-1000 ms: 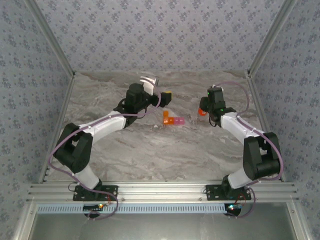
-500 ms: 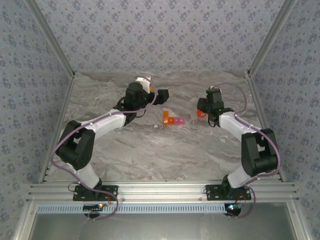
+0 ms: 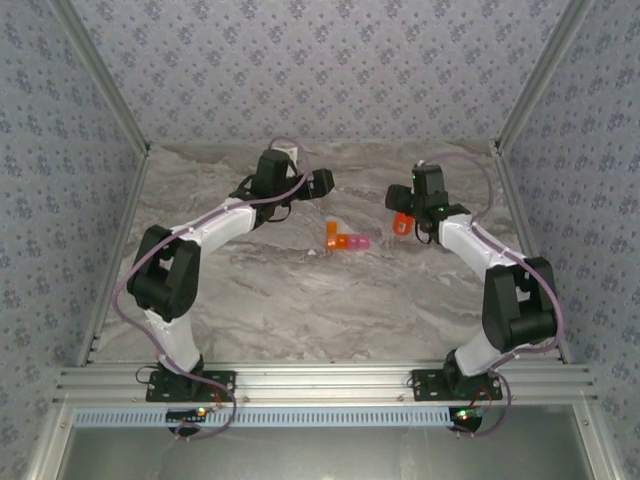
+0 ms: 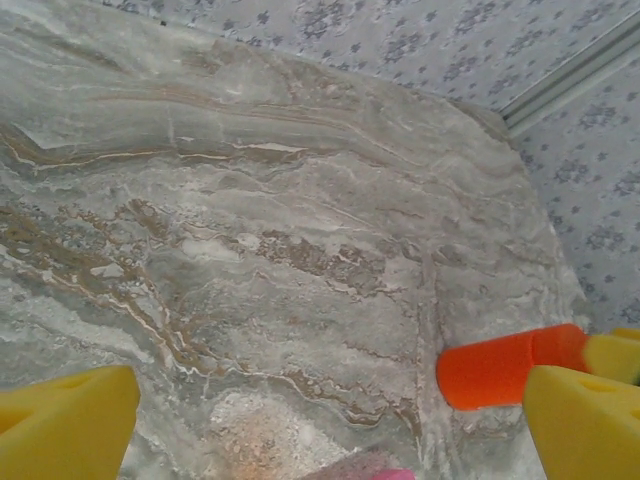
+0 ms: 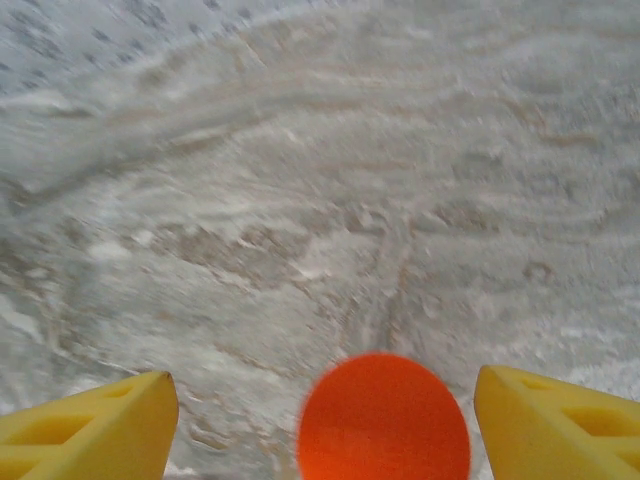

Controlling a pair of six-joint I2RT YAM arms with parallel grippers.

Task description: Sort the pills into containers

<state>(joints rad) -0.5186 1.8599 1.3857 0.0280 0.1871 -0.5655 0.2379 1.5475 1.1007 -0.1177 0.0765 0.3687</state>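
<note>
from the top, the pill box (image 3: 345, 239) sits mid worktop (image 3: 300, 300), orange cell beside pink. my left pincer (image 3: 322, 182) hangs at its 11 o'clock. my right pincer (image 3: 400, 210) is at its 2 o'clock, over the orange bottle (image 3: 402, 225). i guess the pills are in there.

left wrist: the left pincer (image 4: 325, 430) is spread wide and holds nothing.

right wrist: the right pincer (image 5: 322, 405) is spread too. the bottle sits between its fingers with gaps on both sides, so it is not gripped.

One pill box (image 3: 343, 240), one orange bottle (image 3: 401, 224)
</note>
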